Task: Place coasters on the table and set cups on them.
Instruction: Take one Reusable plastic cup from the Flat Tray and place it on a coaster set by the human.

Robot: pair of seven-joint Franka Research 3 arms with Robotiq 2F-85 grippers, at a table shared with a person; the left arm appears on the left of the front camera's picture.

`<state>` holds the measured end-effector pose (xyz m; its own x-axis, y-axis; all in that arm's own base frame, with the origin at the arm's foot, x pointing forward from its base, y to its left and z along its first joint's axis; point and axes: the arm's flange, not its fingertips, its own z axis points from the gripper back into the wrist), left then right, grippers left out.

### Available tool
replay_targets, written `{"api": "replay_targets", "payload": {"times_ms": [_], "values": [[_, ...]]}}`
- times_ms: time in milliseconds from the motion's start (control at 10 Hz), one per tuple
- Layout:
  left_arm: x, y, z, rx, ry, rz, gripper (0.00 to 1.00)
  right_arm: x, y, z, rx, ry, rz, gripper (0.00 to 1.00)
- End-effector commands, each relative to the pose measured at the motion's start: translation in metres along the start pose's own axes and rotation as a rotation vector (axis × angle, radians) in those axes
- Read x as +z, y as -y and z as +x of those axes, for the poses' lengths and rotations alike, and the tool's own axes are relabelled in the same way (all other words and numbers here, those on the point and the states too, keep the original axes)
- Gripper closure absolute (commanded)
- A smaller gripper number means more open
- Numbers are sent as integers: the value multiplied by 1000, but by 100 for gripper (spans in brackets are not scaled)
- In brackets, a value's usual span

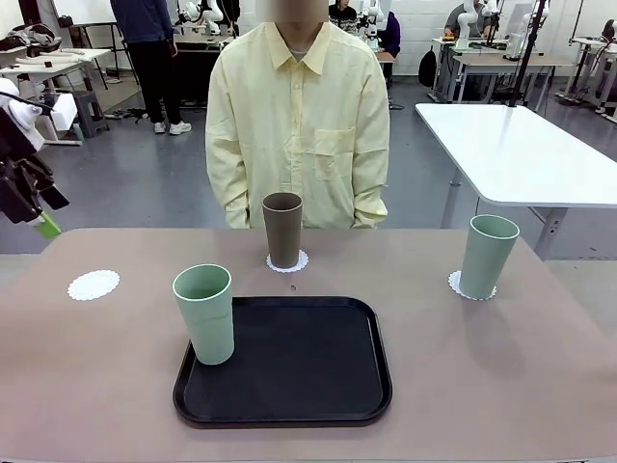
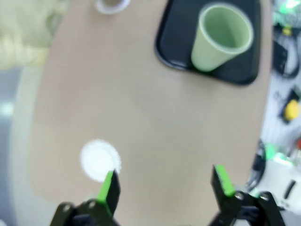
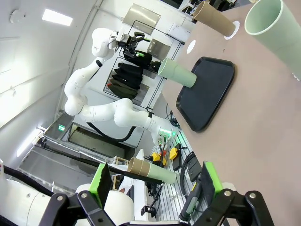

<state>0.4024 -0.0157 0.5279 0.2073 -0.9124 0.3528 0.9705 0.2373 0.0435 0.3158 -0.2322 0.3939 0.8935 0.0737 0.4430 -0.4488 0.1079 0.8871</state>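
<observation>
Front: brown cup (image 1: 282,230) and right mint cup (image 1: 488,256) sitting on coasters; last mint cup (image 1: 204,313) waiting on tray (image 1: 318,376), left coaster (image 1: 93,285) bare on worktop (image 1: 501,367).
Left wrist: left gripper (image 2: 164,182) hanging wide open, empty, above that coaster; next reaching for tray cup.
Right wrist: right gripper (image 3: 155,181) gaping, empty.

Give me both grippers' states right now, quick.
Left gripper: open, holding nothing.
Right gripper: open, holding nothing.

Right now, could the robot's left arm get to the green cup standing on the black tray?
Probably yes. The left gripper is open above the table's left end, and in its wrist view only bare tabletop lies between it and the mint cup on the tray.
</observation>
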Motion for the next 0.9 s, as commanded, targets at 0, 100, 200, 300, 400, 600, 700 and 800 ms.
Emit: {"api": "replay_targets", "payload": {"times_ms": [0,100,200,300,400,600,700,800], "values": [[-48,-12,-19,-251,321,-43,0,-4,0,-4,23,6,-8,0],[-74,-15,-30,-267,386,-34,0,-4,0,-4,23,6,-8,0],[-94,-20,-38,-291,409,-8,0,-4,0,-4,23,6,-8,0],[-115,-22,-46,-294,446,-21,0,-4,0,-4,23,6,-8,0],[-129,-25,-54,-318,482,-50,0,-4,0,-4,23,6,-8,0],[-155,-27,-73,-311,658,-129,0,-4,0,-4,23,6,-8,0],[-169,-29,-80,-258,724,-178,0,-4,0,-4,23,6,-8,0],[-178,-31,-86,-228,756,-200,0,-4,0,-4,23,6,-8,0]]}}
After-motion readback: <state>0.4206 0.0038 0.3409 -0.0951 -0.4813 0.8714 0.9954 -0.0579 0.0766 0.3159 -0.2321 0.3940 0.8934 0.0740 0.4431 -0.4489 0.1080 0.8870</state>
